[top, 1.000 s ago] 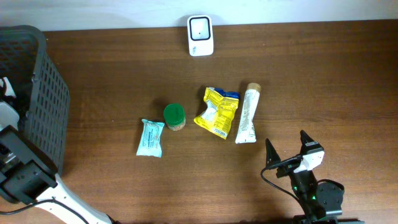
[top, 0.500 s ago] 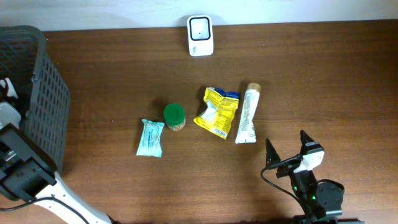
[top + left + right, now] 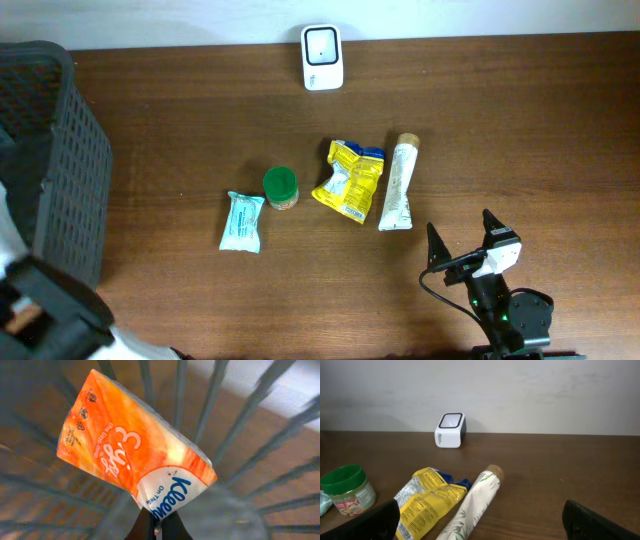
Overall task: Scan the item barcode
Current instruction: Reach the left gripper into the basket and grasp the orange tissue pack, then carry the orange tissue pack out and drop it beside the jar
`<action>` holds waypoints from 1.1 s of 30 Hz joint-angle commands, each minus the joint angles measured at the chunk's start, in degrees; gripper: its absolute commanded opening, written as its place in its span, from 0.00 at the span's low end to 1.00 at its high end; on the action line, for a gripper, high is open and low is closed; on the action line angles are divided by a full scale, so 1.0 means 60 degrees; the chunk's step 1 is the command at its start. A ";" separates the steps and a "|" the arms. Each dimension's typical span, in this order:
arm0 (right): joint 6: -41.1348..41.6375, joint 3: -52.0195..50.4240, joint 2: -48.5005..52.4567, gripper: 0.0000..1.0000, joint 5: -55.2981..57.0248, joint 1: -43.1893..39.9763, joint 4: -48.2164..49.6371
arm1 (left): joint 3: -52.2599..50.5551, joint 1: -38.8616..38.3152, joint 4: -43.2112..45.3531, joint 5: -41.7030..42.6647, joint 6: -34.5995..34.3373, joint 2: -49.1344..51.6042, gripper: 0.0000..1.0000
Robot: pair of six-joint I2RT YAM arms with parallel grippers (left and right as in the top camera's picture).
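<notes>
In the left wrist view my left gripper [image 3: 159, 520] is shut on the lower corner of an orange and white Kleenex tissue pack [image 3: 125, 455], which hangs among the dark bars of the basket [image 3: 220, 405]. No barcode shows on the pack's visible face. The white scanner [image 3: 322, 57] stands at the table's far edge, also visible as the scanner [image 3: 450, 430] in the right wrist view. My right gripper [image 3: 462, 240] rests open near the front edge, nothing between its fingers, right of the items.
The dark mesh basket [image 3: 70, 170] fills the left side. Mid-table lie a teal packet [image 3: 242, 221], a green-lidded jar [image 3: 281, 187], a yellow pouch [image 3: 350, 181] and a white tube [image 3: 399, 183]. My left arm [image 3: 50, 305] shows blurred at the lower left.
My left gripper has closed on the tissue pack, and the left arm has shifted lower in the overhead view, blurred by motion. The right arm has stayed still.
</notes>
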 commanded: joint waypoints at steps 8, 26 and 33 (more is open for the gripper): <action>0.0073 -0.0044 -0.0036 0.98 -0.0051 0.0069 -0.0066 | 0.0062 -0.0670 -0.0280 0.1180 -0.1060 -0.2998 0.00; 0.0073 -0.0044 -0.0036 0.98 -0.0051 0.0069 -0.0066 | -0.0958 -0.7104 -0.4575 0.1137 -0.1064 -0.4510 0.00; 0.0073 -0.0044 -0.0036 0.98 -0.0051 0.0069 -0.0066 | -0.2878 -0.9617 -0.4076 0.1137 -0.1508 -0.4160 0.00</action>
